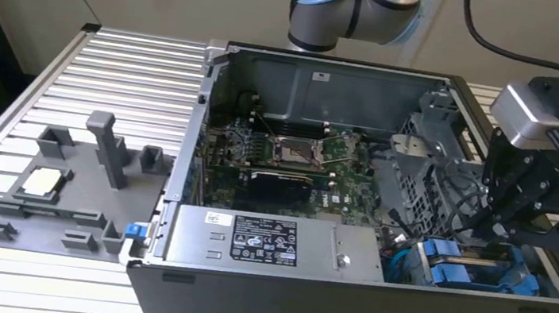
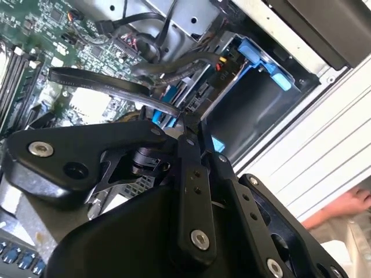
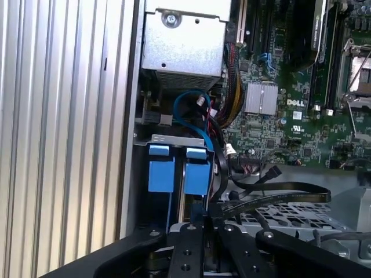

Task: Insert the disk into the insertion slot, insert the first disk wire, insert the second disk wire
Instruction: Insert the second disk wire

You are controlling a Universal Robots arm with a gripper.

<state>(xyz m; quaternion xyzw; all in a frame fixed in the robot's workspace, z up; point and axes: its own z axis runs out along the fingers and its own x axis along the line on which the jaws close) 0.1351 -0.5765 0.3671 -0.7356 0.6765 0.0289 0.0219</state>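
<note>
Wiring appears to be the step in hand: the disk (image 3: 196, 169) is already seated in the slot (image 3: 174, 139) of the drive cage, its blue carrier end showing beside a second blue carrier (image 1: 442, 252) near the case's corner. The gripper (image 3: 204, 223) is poised just above that cage, with black cables (image 3: 272, 194) running up to its tip, and the jaws are closed on a cable. A connector would have to be lined up squarely with the disk's port. The port itself is hidden, and a hand (image 2: 342, 205) is cut off outside the case
</note>
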